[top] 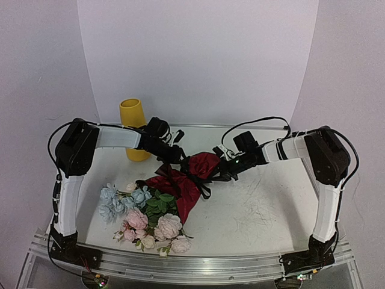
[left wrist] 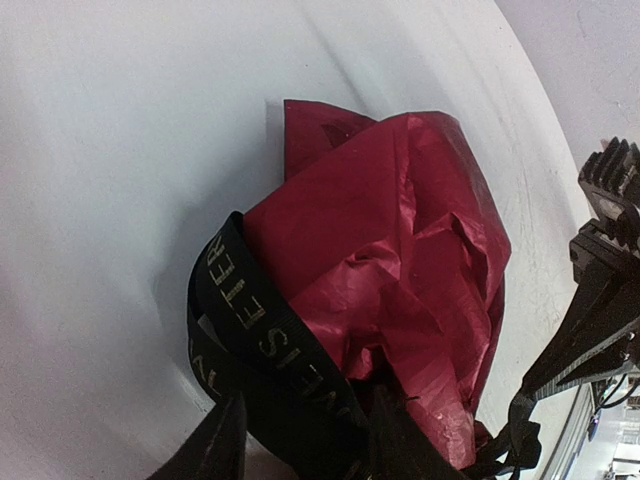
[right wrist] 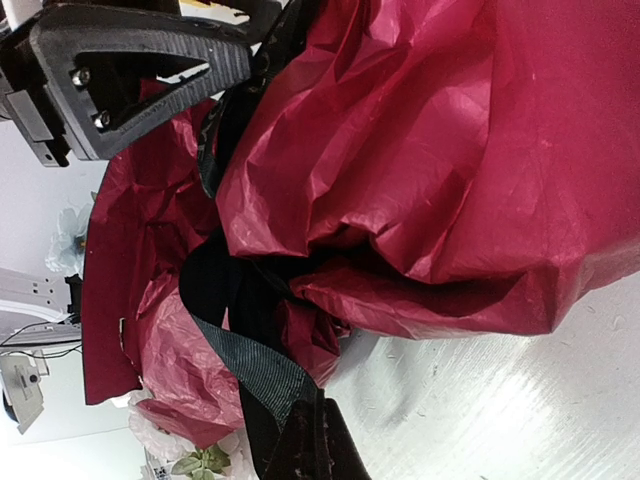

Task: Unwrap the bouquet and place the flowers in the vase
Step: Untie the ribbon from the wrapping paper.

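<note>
— What is shown on the table (top: 264, 211)?

— The bouquet (top: 163, 201) is laid across the left half; its flowers (top: 147, 221) are spread toward the near edge, and the crinkled dark red wrapping paper (left wrist: 390, 260) is bunched at the other end, near the middle.

— And the vase (top: 133, 120)?

— It is stood upright at the far left, partly hidden by the left arm (top: 114, 137), well apart from the flowers.

— Where is the paper set against the jaws?

— It is flanked by both; the left gripper (top: 175, 156) is set at its far left side, the right gripper (top: 221, 170) at its right side.

— How are the jaws found?

— The right jaws are closed tight on a strand of the black ribbon (left wrist: 240, 310); the left fingers (left wrist: 215, 450) are seen part-way apart, with the lettered band of ribbon lying between them; whether it is pinched cannot be told, dark lying on dark there.
</note>
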Controlling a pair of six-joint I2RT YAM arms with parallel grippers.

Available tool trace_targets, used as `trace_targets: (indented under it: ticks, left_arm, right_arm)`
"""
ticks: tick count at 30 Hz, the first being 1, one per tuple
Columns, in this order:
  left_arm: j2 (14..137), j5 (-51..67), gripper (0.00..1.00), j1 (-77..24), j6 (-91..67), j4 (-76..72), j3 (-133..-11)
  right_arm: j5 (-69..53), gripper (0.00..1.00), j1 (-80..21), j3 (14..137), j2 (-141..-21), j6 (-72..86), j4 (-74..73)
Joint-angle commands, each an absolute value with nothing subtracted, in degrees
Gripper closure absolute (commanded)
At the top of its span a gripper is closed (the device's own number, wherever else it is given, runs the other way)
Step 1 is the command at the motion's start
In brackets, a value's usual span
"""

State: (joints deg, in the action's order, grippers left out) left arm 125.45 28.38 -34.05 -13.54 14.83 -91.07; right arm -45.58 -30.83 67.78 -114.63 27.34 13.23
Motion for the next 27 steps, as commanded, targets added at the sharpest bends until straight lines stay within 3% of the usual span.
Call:
trace_targets:
  ticks: [1, 6, 12, 24, 26, 27]
  left_arm:
    - [125.50, 28.71, 0.65, -34.37, -13.41, 15.57, -93.47]
    - [124.72, 27.76, 0.90, -34.37, -13.31, 16.04, -93.93]
    - [123.14, 24.61, 1.00, -34.37, -12.97, 16.67, -94.09]
    - [120.57, 20.34, 1.00, -34.37, -12.36, 17.56, -93.02]
    - [120.83, 19.82, 0.87, -34.37, -13.01, 17.97, -93.57]
    - [120.92, 19.19, 0.75, -34.37, -13.66, 18.31, -93.84]
  right_arm:
    - [-45.75, 1.00, -30.67, 70.12, -112.96, 25.80, 10.71]
    - [-45.64, 1.00, -30.58, 70.67, -113.37, 25.44, 10.23]
    - [-44.58, 1.00, -30.03, 70.93, -113.68, 25.40, 9.72]
    - [-44.20, 1.00, -28.43, 70.97, -114.06, 25.31, 9.14]
    - [-44.21, 1.00, -28.40, 71.18, -114.10, 25.15, 9.05]
    - [-44.21, 1.00, -28.46, 71.19, -114.09, 25.10, 8.99]
